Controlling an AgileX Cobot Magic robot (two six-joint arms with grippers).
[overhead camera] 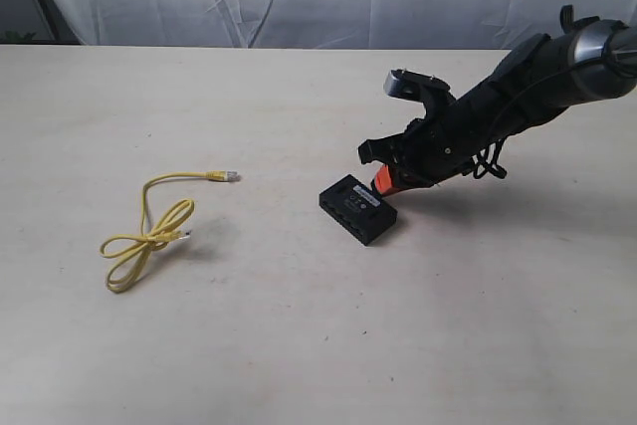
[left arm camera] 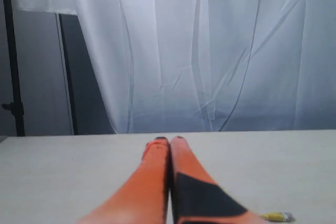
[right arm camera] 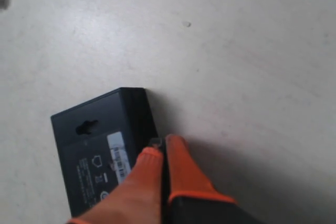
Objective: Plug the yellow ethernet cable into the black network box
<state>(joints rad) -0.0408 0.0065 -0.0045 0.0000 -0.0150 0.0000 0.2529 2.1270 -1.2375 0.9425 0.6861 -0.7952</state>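
Right pincer point(right arm camera: 160, 148): jaws pressed together, tips stood at black network box point(right arm camera: 94, 140) edge; open tabletop point(right arm camera: 252, 51) beyond; yellow ethernet cable point(overhead camera: 149, 238) well apart.

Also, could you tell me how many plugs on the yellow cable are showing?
2. The far plug lies at the cable's free end, toward the box; the near plug rests beside the loop. Neither touches the box.
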